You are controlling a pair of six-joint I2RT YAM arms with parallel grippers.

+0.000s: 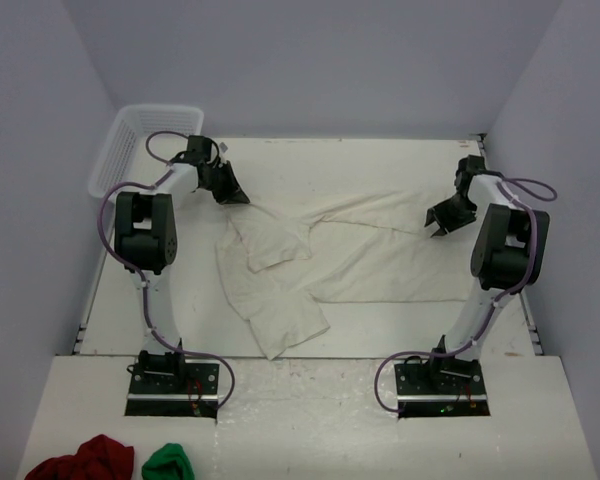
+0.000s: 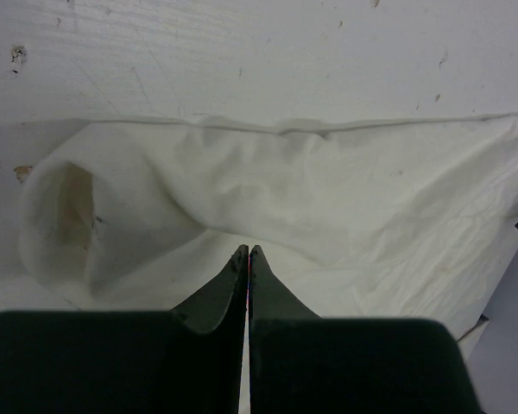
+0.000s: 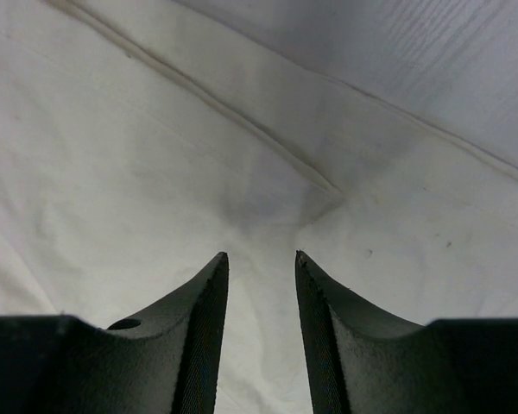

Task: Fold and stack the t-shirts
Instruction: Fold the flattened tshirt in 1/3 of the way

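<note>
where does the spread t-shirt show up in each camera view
top external: spread t-shirt across the middle, mostly right of centre.
left wrist: it fills the middle band, sleeve opening at left, beyond the shut left tool.
right wrist: it fills all but the upper right corner, under the open right tool.
shared landmark: bare white table beside the shirt's edge.

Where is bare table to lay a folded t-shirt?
Free: the far strip between the t-shirts and the back wall, right of the white basket; the near strip between shirts and arm bases. Crowded: the middle, under cloth, the left gripper and right gripper at its ends.
</note>
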